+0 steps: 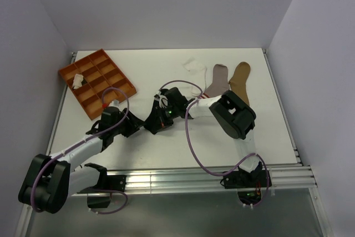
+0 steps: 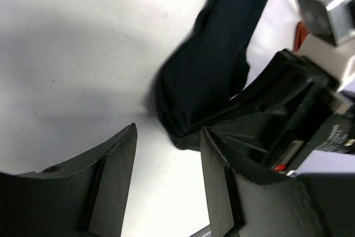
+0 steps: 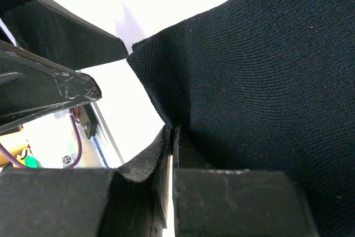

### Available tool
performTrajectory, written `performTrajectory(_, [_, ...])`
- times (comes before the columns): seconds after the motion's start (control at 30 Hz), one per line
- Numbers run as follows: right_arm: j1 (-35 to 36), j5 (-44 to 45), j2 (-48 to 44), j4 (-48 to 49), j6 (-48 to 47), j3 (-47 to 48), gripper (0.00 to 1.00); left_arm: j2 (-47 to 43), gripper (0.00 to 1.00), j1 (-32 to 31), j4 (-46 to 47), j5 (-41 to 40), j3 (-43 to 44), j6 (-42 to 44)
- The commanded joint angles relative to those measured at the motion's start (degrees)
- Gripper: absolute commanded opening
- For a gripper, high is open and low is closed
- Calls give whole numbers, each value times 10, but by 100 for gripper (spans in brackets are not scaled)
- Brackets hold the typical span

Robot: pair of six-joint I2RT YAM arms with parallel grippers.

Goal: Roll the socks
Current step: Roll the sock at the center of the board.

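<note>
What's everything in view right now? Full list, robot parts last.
black sock: 1, black, mid-table, an edge pinched by the right fingers
white sock: 1, white, crumpled, far middle of the table
grey sock: 1, pinkish grey, flat, far side, right of centre
tan sock: 1, tan, flat, just right of the grey sock
pale fabric piece: 1, white, in a left compartment of the tray; too small to identify
tray: 1, orange, many compartments, far left
table: 1, white
left gripper: 1, black fingers apart, nothing between them, next to the black sock
right gripper: 1, black fingers shut on the black sock
</note>
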Motion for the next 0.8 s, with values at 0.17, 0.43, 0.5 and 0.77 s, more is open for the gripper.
performTrajectory(0.17, [-2,25,15,-28,-16,13,0,39,54,-4,32,-22,35,-20])
performTrajectory(0.43, [-2,29,16,-27,-19,13,0,89,52,-4,28,-21,57,-34])
performTrajectory(0.5, [-2,30,17,-28,-20,15,0,94,51,-4,26,-23,58,-37])
performTrajectory(0.77, [5,40,22,-37,-36,25,0,124,49,-9,4,-33,84,-40])
